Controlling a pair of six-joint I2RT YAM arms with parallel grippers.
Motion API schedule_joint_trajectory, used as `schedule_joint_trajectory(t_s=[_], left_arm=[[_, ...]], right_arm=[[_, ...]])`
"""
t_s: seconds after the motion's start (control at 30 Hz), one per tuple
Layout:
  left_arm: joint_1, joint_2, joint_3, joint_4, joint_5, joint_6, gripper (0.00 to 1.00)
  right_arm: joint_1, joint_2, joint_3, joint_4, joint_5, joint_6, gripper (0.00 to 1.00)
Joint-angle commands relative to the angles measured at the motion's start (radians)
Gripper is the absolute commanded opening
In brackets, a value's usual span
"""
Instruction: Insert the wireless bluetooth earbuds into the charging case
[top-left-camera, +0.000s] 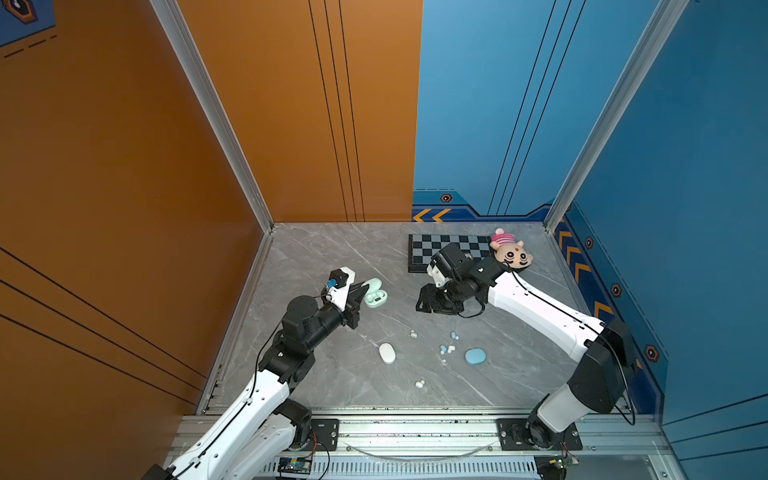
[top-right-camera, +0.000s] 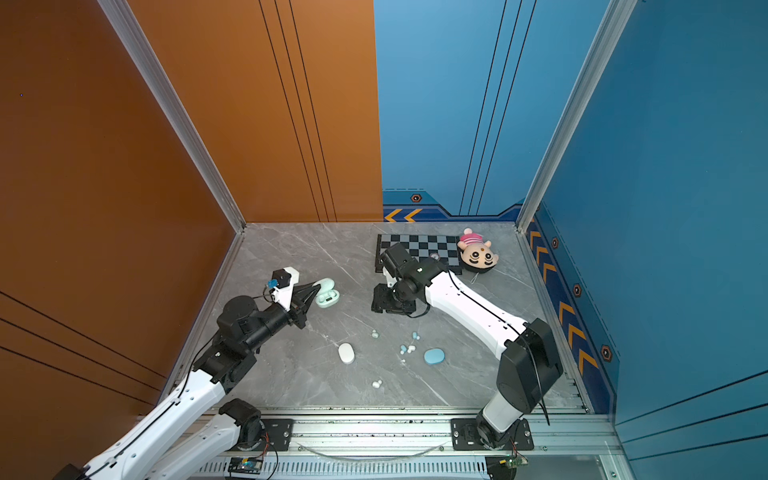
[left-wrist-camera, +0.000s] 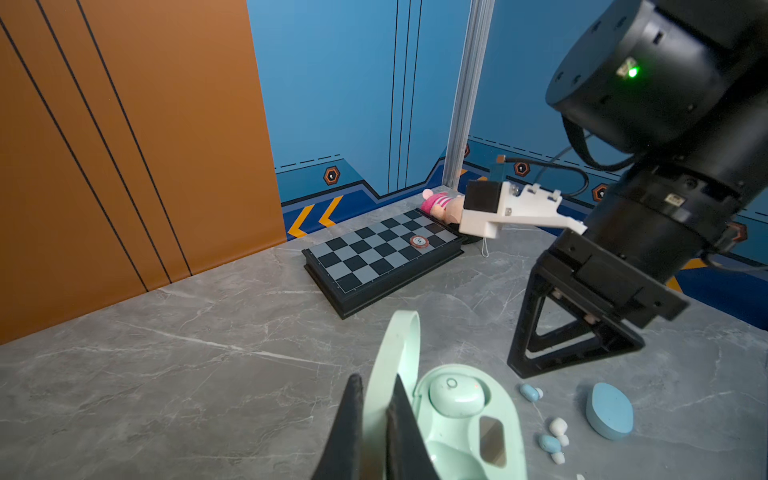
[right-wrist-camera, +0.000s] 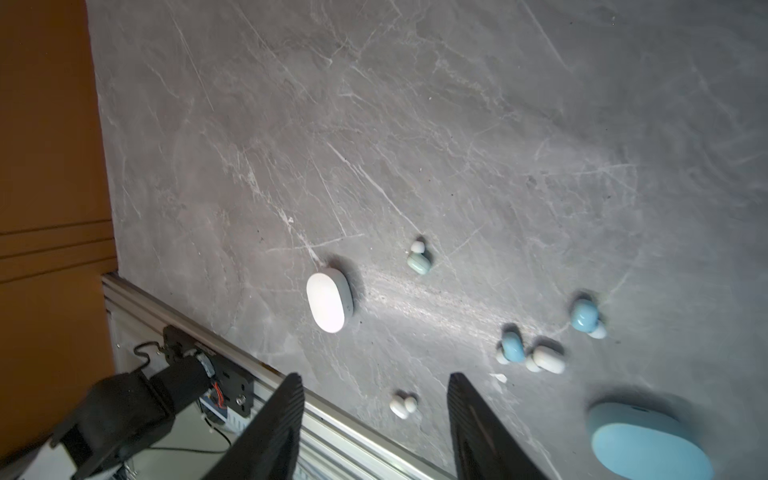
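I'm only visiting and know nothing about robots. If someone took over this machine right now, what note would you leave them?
Left gripper: shut on the raised lid of the mint green charging case.
Right gripper: open and empty, over the table.
Done: one mint earbud sits in the mint case.
Left: the second mint earbud, both blue earbuds and both white earbuds lie loose on the table. The white case and blue case are closed and need opening.
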Motion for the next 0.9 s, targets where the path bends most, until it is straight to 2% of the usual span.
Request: schedule_joint_trajectory(t_s=[0.0,0.17,0.27,0.6,0.87], left_arm=[[0.013,-0.019,-0.021,-0.023,-0.034,-0.010,0.00],[0.015,-0.023,-0.023,-0.023,-0.033,-0.011,0.00],[0.017,-0.018,-0.026,-0.024,-0.033,-0.007,0.00],[0.020,-0.004,-0.033,-0.017,-0.027,0.008,0.00],[0.027,-0.001,-0.034,-0.012,-0.026,0.017,0.00]], right_arm=[[0.050,-0.050,-0.151,0.296,0.104,0.425,0.58],[0.085,-0.016,-0.319,0.494,0.149,0.715,0.57],[0.113,0.028,-0.356,0.568,0.158,0.820,0.55],[0.142,0.158,-0.375,0.695,0.177,0.976,0.46],[0.143,0.152,-0.394,0.639,0.231,1.017,0.46]])
